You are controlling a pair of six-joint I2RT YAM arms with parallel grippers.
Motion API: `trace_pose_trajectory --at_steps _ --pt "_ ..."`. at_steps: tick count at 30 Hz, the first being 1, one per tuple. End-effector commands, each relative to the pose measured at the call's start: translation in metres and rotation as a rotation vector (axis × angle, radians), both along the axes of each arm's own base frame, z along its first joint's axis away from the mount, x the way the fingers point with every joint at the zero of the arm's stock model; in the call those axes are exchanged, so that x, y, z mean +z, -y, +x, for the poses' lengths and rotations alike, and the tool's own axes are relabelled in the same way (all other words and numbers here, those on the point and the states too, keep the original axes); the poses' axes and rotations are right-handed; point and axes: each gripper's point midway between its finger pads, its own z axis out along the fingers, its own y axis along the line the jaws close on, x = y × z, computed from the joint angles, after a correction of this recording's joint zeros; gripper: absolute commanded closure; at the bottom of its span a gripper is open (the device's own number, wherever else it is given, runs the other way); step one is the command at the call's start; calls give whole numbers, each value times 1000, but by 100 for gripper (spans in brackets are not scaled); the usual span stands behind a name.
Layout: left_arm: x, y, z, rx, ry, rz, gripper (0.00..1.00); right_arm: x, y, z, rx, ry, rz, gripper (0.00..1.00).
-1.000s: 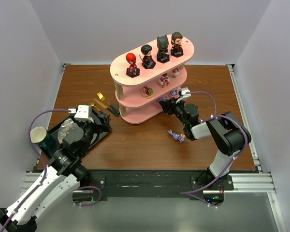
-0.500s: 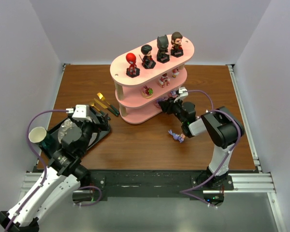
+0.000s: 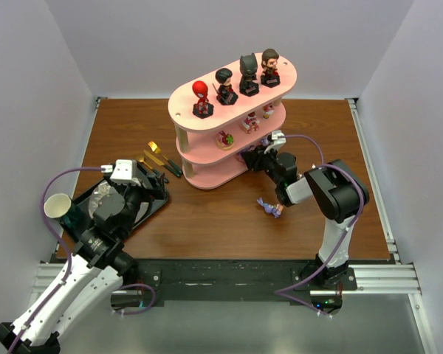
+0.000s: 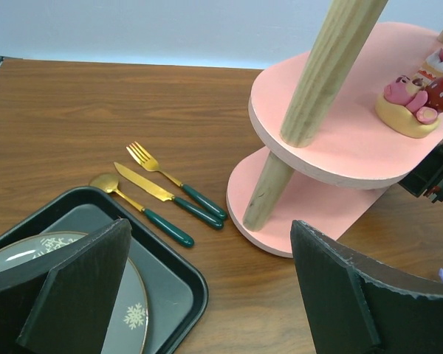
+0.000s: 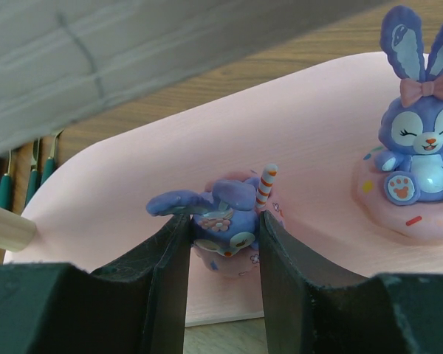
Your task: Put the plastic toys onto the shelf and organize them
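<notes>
Purple bunny toy (image 5: 223,215) | pinched between right gripper (image 5: 223,234) jaws | over lowest board of shelf (image 5: 125,188)

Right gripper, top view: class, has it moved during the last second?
Yes. The right gripper, shut on a purple bunny toy, has edged left, further in over the lowest board of the pink shelf.

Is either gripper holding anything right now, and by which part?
The right gripper holds a small purple bunny toy, its fingers pressing the two sides of the toy's head, above a pink shelf board. The left gripper is open and empty.
</notes>
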Motion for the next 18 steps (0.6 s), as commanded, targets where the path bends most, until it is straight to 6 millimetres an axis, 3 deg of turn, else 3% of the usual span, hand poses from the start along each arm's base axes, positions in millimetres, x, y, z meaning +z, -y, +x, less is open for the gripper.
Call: trace_pose_trajectory --at_steps 1,9,18 --pt "6 1 4 -2 33 -4 6 25 -1 12 4 82 23 84" --pt "7 0 4 -4 36 -5 6 23 -1 12 1 66 20 63" --pt "8 0 3 -5 41 -12 6 21 0 9 -1 51 13 53"
